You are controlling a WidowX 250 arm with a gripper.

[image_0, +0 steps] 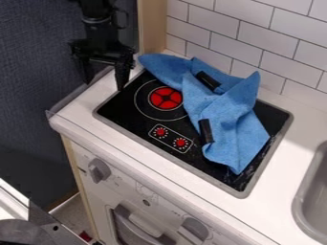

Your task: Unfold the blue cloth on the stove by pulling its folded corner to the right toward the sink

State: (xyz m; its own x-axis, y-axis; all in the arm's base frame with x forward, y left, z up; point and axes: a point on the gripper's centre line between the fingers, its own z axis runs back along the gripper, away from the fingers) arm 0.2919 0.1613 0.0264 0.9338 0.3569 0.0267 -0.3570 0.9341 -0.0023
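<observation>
The black gripper (pixel 103 79) hangs at the upper left, over the counter's left edge beside the stovetop, its two fingers apart with nothing between them. To its right a crumpled blue cloth (pixel 220 115) lies across the right and back parts of the black stovetop (pixel 137 122), one end reaching past the stove's back left corner. Two black pieces, an upper one (pixel 207 81) and a lower one (pixel 205 131), lie on the cloth. The cloth covers part of the stovetop; the red burner (pixel 165 98) and two red knobs show left of it.
A white counter (pixel 96 115) surrounds the stove, with a clear raised guard (pixel 70 99) at its left edge. A grey sink (pixel 313 196) is at the right. Behind stands a white tiled wall (pixel 256 43); oven knobs line the front.
</observation>
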